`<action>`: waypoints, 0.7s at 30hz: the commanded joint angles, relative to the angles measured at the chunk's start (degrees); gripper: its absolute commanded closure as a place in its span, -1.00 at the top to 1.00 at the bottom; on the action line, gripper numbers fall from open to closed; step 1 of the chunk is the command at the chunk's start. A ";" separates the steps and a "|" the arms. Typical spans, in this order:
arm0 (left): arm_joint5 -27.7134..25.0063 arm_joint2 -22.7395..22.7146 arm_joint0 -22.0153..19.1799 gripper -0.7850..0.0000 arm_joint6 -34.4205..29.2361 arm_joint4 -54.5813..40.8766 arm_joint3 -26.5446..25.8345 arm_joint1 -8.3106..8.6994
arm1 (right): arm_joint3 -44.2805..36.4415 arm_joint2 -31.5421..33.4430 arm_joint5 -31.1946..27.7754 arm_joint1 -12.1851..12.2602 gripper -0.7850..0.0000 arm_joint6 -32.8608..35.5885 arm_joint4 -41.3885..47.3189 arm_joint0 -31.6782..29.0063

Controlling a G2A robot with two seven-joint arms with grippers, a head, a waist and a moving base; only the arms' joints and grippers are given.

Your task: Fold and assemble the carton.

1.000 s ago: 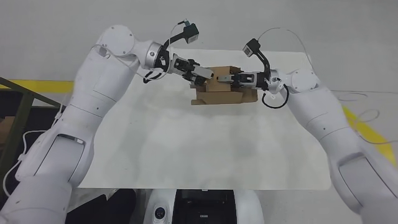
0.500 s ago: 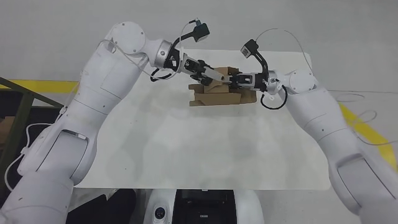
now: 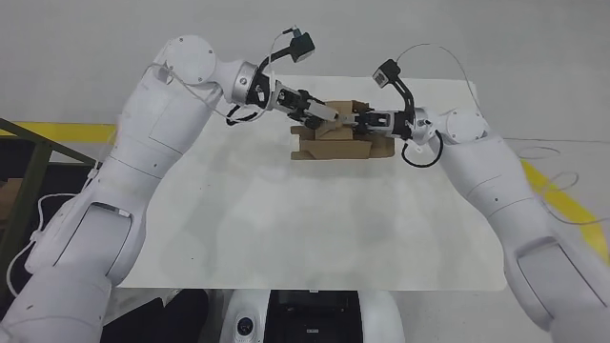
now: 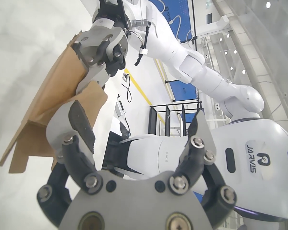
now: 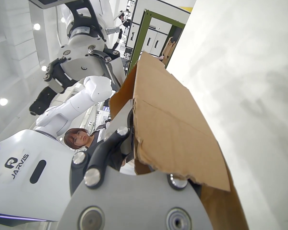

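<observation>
Brown cardboard carton (image 3: 338,143), twelve o'clock, is clamped by right gripper (image 3: 355,122). Empty, spread left gripper (image 3: 334,112) has been advanced onto its flap (image 4: 94,101) for folding.

- A white table (image 3: 286,219) with rounded corners.
- A yellow line (image 3: 67,131) on the floor beside it.
- A green-framed cabinet (image 5: 156,37) with grey drawers.
- Blue wall panels (image 4: 168,3) and a black shelving rack (image 4: 166,120).

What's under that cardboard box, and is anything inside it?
The carton is held above the white table. Its folded flaps cover the opening, so whatever is inside cannot be seen.
</observation>
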 commanded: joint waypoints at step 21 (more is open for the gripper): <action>3.30 -5.36 3.65 1.00 3.24 3.71 -1.55 2.50 | -4.72 2.07 1.14 0.96 -1.00 1.14 0.18 -2.60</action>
